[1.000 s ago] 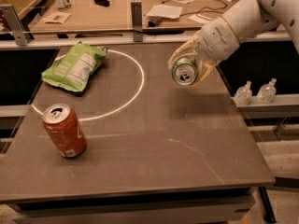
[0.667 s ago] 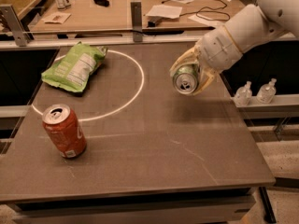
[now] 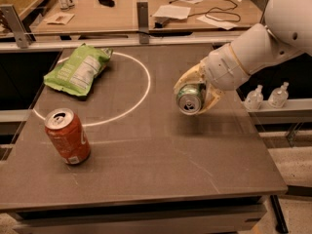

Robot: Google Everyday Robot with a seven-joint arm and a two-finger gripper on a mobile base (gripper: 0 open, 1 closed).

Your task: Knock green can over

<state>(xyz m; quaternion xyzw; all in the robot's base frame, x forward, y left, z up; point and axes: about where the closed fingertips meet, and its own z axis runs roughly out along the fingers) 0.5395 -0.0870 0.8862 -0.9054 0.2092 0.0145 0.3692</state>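
While the end effector (image 3: 195, 88) grips the green can (image 3: 189, 100) between its fingers, the can sits right of the tabletop's (image 3: 146, 160) middle, tipped steeply with its silver top facing the camera. Whether it touches the surface is unclear. Let go from here, it could roll toward the near right edge and drop off. If the fingers hold on, the can never comes to rest on its side. The orange can (image 3: 68, 136) and chip bag (image 3: 78, 71) lie well apart, out of harm's way.
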